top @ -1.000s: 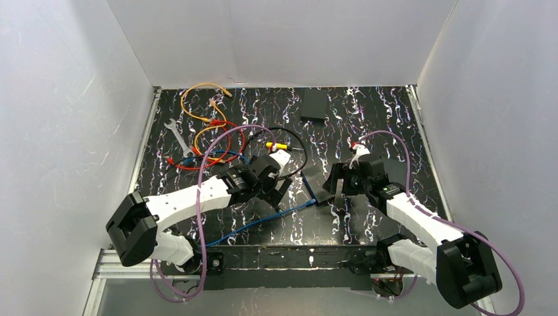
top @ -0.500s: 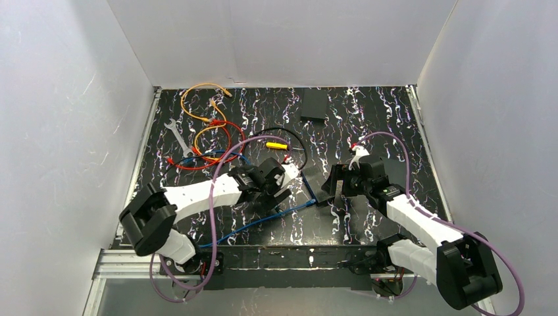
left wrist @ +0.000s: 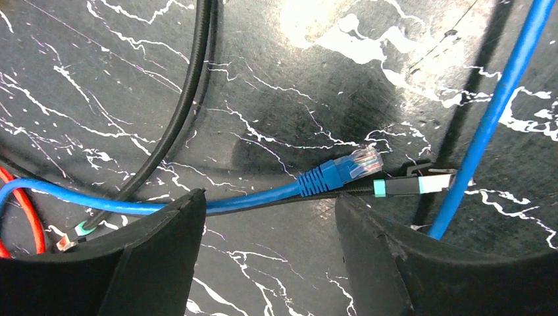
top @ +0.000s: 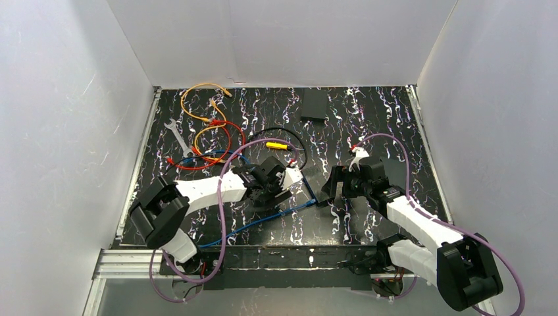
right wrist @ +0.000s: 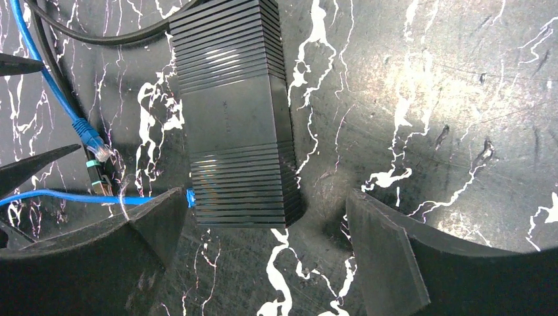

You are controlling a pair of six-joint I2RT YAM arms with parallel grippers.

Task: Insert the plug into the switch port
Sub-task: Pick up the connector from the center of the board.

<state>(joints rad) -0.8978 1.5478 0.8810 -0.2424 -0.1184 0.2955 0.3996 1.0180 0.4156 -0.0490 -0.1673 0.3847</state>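
Both claws stand spread: the left gripper (left wrist: pixel 270 201) straddles the blue cable (left wrist: pixel 243 199) just behind the plug (left wrist: pixel 343 168), which lies flat pointing roughly right toward the switch (right wrist: pixel 233 125) under the right gripper (right wrist: pixel 264 196).

Left arm (top: pixel 205 189): stretched toward centre; left gripper (left wrist: pixel 263 210) facing down, jaws apart. Right arm (top: pixel 416 221): stretched toward centre; right gripper (right wrist: pixel 266 204) facing down, jaws spread wide.

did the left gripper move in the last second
Yes. In the top view the left gripper has slid down-frame, away from the yellow screwdriver, which has stayed put.
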